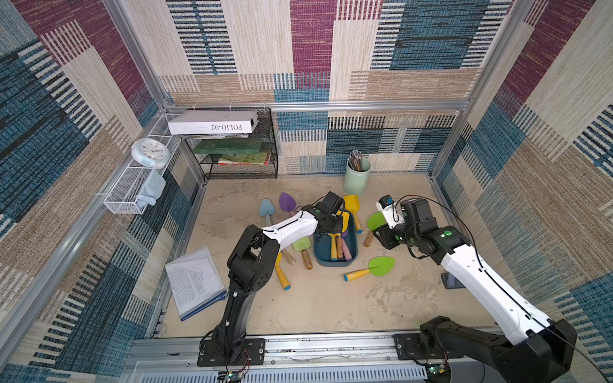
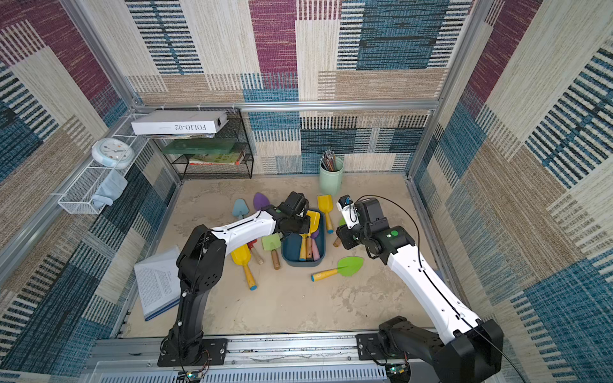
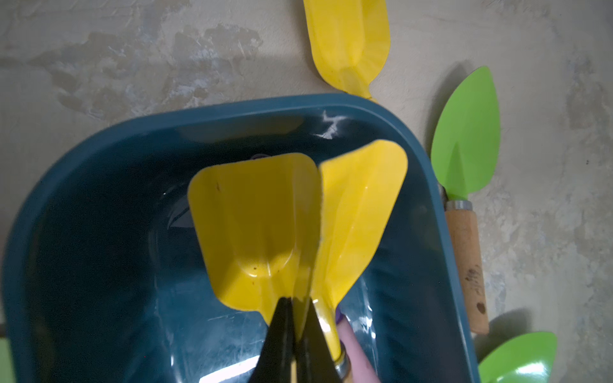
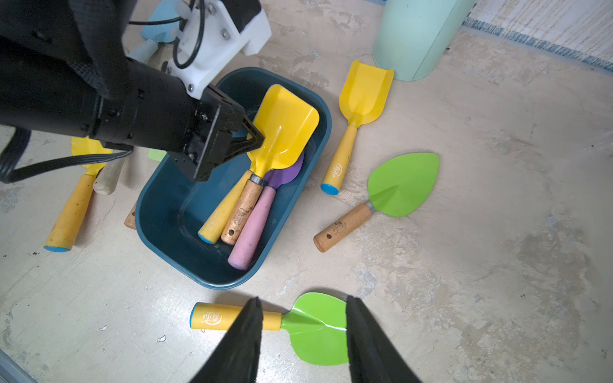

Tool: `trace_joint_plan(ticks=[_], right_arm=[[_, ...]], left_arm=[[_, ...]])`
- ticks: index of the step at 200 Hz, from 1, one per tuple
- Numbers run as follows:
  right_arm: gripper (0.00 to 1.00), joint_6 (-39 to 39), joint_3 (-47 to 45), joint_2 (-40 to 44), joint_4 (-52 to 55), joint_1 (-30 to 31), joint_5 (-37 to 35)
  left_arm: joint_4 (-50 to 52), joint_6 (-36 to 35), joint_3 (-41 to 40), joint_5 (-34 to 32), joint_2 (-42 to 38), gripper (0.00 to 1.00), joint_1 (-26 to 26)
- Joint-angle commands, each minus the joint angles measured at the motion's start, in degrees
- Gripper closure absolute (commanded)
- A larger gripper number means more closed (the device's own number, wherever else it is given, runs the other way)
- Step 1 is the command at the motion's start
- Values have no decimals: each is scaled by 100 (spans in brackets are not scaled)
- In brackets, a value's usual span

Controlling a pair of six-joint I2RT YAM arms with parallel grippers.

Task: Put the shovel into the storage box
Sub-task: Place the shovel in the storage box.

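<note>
The dark teal storage box (image 1: 335, 263) (image 2: 303, 263) (image 4: 166, 212) sits mid-table. My left gripper (image 1: 333, 225) (image 3: 297, 300) (image 4: 260, 139) hangs over its far end, shut on the side edge of a yellow shovel's blade (image 3: 252, 225) (image 4: 285, 129) (image 2: 313, 222). The shovel's handle end lies inside the box, beside a purple shovel with a pink handle (image 4: 255, 222) and a yellow handle (image 4: 222, 212). My right gripper (image 1: 384, 237) (image 4: 303, 300) is open and holds nothing. It hovers above a green shovel with a yellow handle (image 4: 315, 328) (image 1: 381, 266) lying on the table.
Loose shovels ring the box: a green one with a wooden handle (image 4: 401, 184) (image 3: 467, 139), a yellow one (image 4: 365, 93) (image 1: 351, 202), light blue (image 1: 267, 209), purple (image 1: 287, 201), and another yellow one (image 1: 282, 275). A mint cup (image 1: 356, 180) stands behind. An open book (image 1: 195, 282) lies at the left.
</note>
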State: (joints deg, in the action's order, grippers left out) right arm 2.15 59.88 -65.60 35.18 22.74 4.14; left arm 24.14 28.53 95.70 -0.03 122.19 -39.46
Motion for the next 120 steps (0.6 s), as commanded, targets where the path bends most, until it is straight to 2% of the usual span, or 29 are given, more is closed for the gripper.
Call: trace_joint_plan(ticks=[1,58,120], right_arm=[[55,-34,2,-31,-128,1,87],[54,-30,-28,-75,-168,-1,134],[54,-59,-73,-97,-235,0,128]], left_arm=[[150,72,113,36,106,100,1],[401,191,246,-30,278,100,1],[665,232,365,-170,312,71,0]])
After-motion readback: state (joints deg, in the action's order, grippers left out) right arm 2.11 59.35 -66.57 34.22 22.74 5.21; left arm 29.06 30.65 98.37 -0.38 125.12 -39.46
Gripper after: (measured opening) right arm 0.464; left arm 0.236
